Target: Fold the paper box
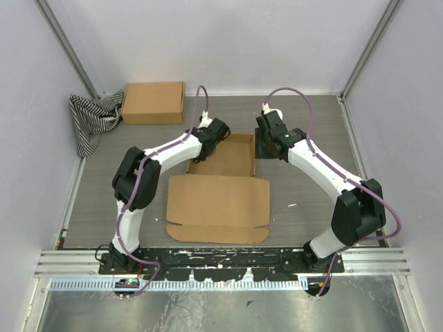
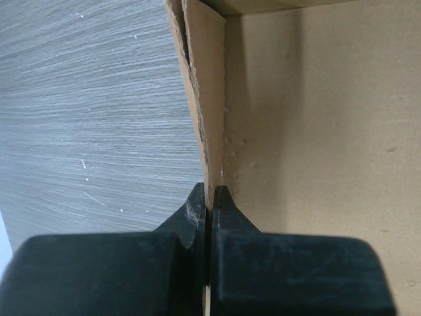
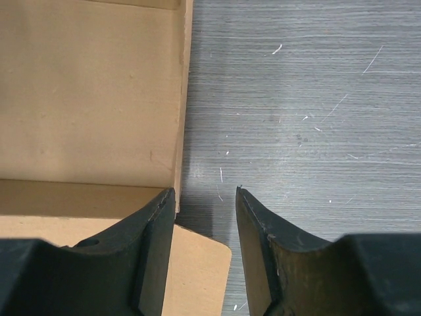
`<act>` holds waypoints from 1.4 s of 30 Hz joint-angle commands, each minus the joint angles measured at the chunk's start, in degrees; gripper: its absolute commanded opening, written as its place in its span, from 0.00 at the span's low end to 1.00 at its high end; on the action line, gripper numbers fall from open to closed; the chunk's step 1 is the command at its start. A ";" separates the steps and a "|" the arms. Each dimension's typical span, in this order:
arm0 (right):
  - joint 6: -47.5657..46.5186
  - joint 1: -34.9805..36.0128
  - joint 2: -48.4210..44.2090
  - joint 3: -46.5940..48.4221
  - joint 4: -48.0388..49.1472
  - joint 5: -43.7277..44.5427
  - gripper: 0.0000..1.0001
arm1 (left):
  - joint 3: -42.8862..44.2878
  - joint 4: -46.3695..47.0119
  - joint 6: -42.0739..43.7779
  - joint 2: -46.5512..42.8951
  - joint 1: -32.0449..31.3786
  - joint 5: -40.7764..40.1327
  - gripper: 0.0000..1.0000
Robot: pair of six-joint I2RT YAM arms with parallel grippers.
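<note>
Left jaws pinch the left wall (image 2: 205, 99) of the paper box (image 2: 316, 131) — apparently to hold it upright — while right jaws stand spread at the opposite wall (image 3: 182, 99), gripping nothing.

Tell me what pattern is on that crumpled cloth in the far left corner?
Black-and-white stripes on the cloth, seen best in the top external view.

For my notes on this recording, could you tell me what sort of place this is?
Probably a robot test cell: plain white walls enclose a grey table, and two robot arms bolted to a metal rail work on a paper box.
</note>
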 commanded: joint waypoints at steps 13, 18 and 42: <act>-0.20 -0.24 -2.99 -1.26 2.34 -0.58 0.47 | 0.99 -2.98 -0.35 3.15 0.36 -2.29 0.10; -0.31 -0.24 -3.00 -0.82 2.06 -2.67 0.47 | -1.20 -1.43 -0.20 0.55 0.43 -0.90 0.30; -24.85 0.63 29.13 34.51 4.81 -24.89 0.73 | -26.12 1.86 -3.94 -46.02 1.18 10.90 0.71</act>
